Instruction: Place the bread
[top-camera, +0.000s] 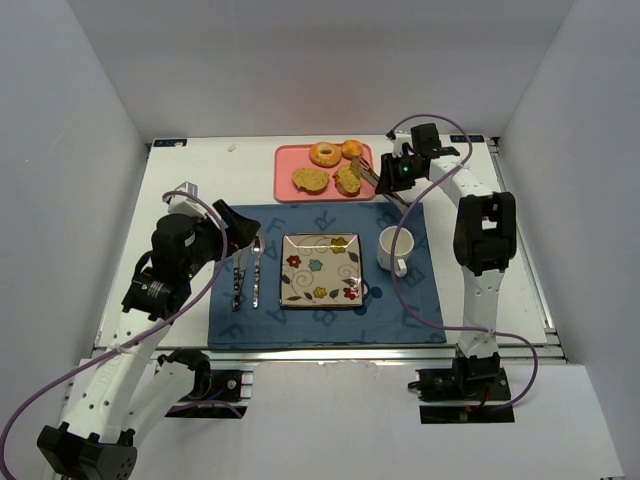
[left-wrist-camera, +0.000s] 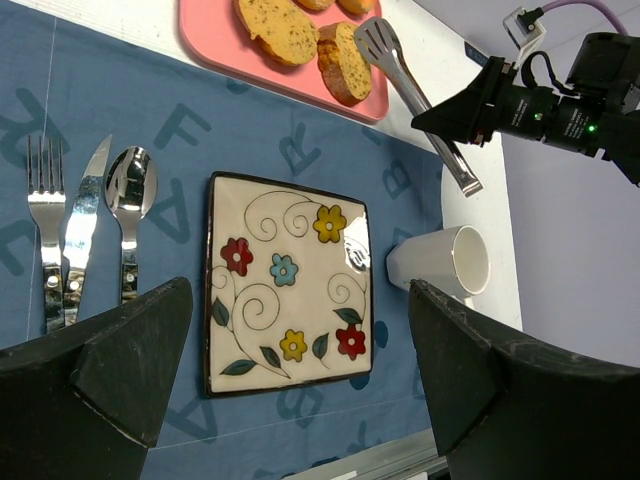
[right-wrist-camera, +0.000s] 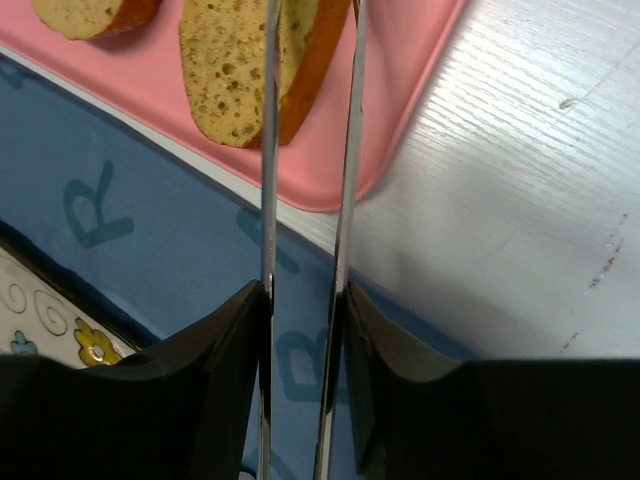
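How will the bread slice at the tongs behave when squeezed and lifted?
Its open, holey crumb suggests the bread slice is light and soft, so it probably dents under a hard squeeze. The tongs are smooth thin metal, so it may slip or pivot. Its crust looks firmer.

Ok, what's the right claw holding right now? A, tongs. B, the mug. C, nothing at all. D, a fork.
A: the right claw pinches both arms of the tongs between its fingers, and the tongs reach out to a bread slice on the pink tray.
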